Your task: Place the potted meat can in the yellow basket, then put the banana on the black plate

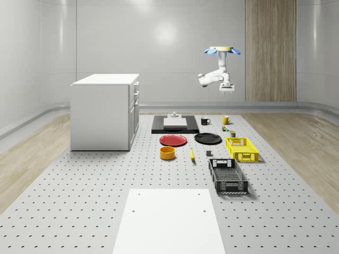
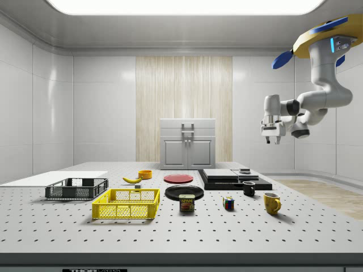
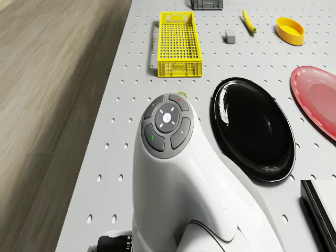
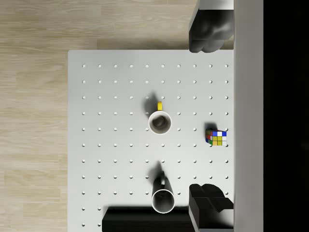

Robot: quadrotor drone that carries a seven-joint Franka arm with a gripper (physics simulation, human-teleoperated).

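The potted meat can [image 2: 187, 203] stands on the table just beside the yellow basket [image 2: 127, 203], at the end nearer the black plate [image 2: 184, 192]. The banana [image 1: 192, 154] lies between the orange bowl [image 1: 168, 153] and the yellow basket [image 1: 242, 148]. The drone [image 1: 222, 50] hovers high over the table's far right corner. Its gripper [image 1: 226, 91] hangs open and holds nothing, well above the mugs. In the wrist view the gripper [image 4: 210, 118] looks straight down, one finger [image 4: 210, 29] on each side of the yellow mug [image 4: 160, 122].
A red plate [image 1: 174, 140] lies beside the black plate [image 1: 207, 138]. A black basket [image 1: 228, 176] sits nearer the front. A black mug [image 4: 163, 198], a Rubik's cube [image 4: 216, 137], a black slab [image 1: 175, 125] and a white cabinet [image 1: 105, 111] also stand on the table.
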